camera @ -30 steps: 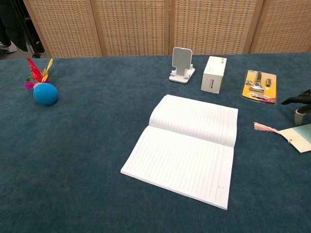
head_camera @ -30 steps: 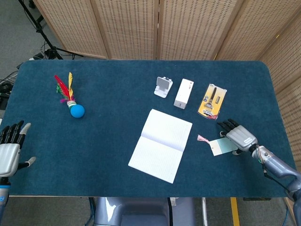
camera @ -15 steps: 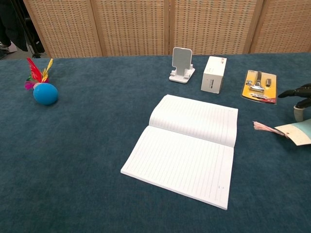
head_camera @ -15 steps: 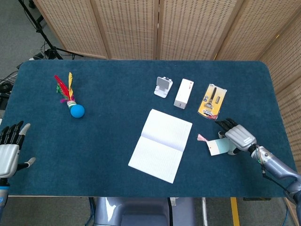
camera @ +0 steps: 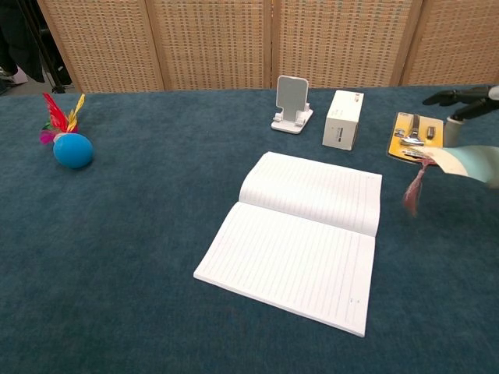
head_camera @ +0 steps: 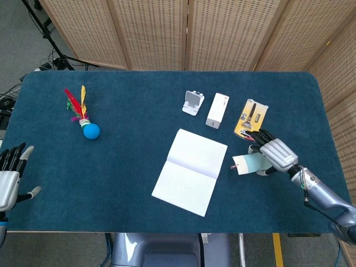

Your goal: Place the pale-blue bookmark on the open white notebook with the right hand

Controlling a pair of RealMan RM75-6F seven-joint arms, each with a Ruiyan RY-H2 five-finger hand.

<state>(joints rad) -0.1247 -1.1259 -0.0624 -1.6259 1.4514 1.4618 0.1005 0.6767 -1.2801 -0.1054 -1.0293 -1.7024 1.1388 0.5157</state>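
Dark blue carpeted tabletop [head_camera: 139, 111] before me. Folding woven-cane screen [head_camera: 222, 33] with pale wooden frames stands behind it. Grey floor [head_camera: 16, 44] at far left, black tripod legs [head_camera: 55, 55] there.

Robot hands: two were in view, the left robot hand [head_camera: 9, 186] at the left edge and the right robot hand [head_camera: 274, 155] near the notebook.
Bookmarks: one pale-blue bookmark [head_camera: 251, 163] with a pink tassel.
Notebooks: one open white notebook [head_camera: 191, 170].
Shuttlecocks: one blue shuttlecock [head_camera: 83, 115] with coloured feathers.
Phone stands: one white phone stand [head_camera: 193, 103].
Boxes: one small white box [head_camera: 217, 110].
Blister packs: one yellow blister pack [head_camera: 252, 118] with a tool inside.
Benches: one bench [head_camera: 128, 161] with a dark blue cover.
Folding screens: one wicker folding screen [head_camera: 167, 30] stood behind the bench.
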